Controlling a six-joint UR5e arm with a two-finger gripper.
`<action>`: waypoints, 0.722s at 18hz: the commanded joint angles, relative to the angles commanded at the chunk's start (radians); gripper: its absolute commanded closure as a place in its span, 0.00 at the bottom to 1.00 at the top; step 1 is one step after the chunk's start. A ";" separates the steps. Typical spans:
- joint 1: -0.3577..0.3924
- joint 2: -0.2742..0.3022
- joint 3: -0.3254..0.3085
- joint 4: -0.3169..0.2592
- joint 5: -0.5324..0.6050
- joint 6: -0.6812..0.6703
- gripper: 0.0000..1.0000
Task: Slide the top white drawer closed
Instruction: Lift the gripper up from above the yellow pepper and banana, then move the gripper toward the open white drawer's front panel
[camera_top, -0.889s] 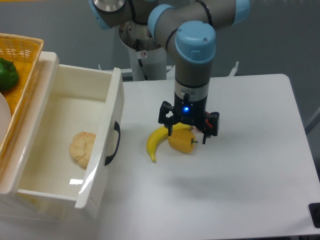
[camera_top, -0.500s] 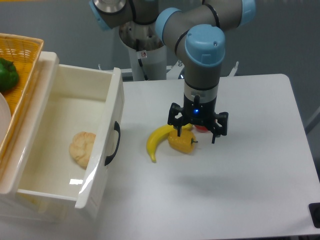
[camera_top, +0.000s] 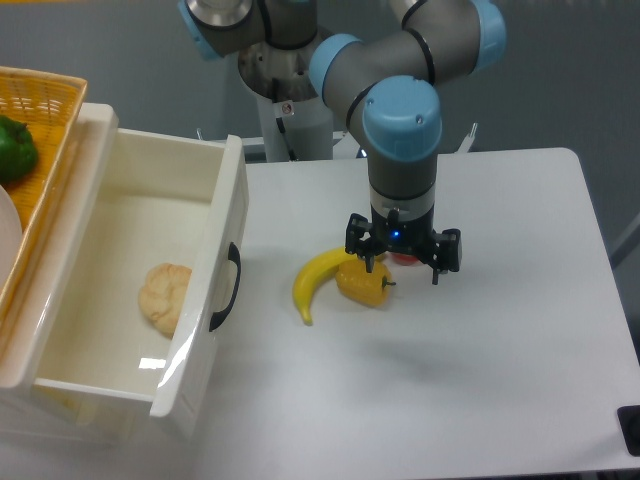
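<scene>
The top white drawer (camera_top: 215, 250) stands pulled far out at the left, its front panel with a curved black handle (camera_top: 228, 288) facing the table. A pale bread roll (camera_top: 165, 296) lies inside it. My gripper (camera_top: 403, 262) hangs over the table middle, well right of the drawer front, high above a yellow pepper (camera_top: 364, 285) and a banana (camera_top: 320, 281). Its fingers (camera_top: 437, 270) are spread apart and hold nothing. A small red thing (camera_top: 404, 259) shows between them.
A yellow wicker basket (camera_top: 45, 140) with a green pepper (camera_top: 15, 148) sits on top of the drawer unit at the far left. The white table (camera_top: 480, 370) stretches to the right and front. The arm's base (camera_top: 290, 110) stands behind.
My gripper has moved to the right, away from the drawer, and turned a little about its axis. The drawer, banana and yellow pepper have not moved.
</scene>
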 joint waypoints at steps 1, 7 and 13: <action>0.000 0.000 -0.005 -0.002 0.000 -0.005 0.00; -0.021 -0.003 -0.051 -0.005 0.000 -0.040 0.00; -0.043 -0.058 0.004 -0.005 -0.106 -0.322 0.00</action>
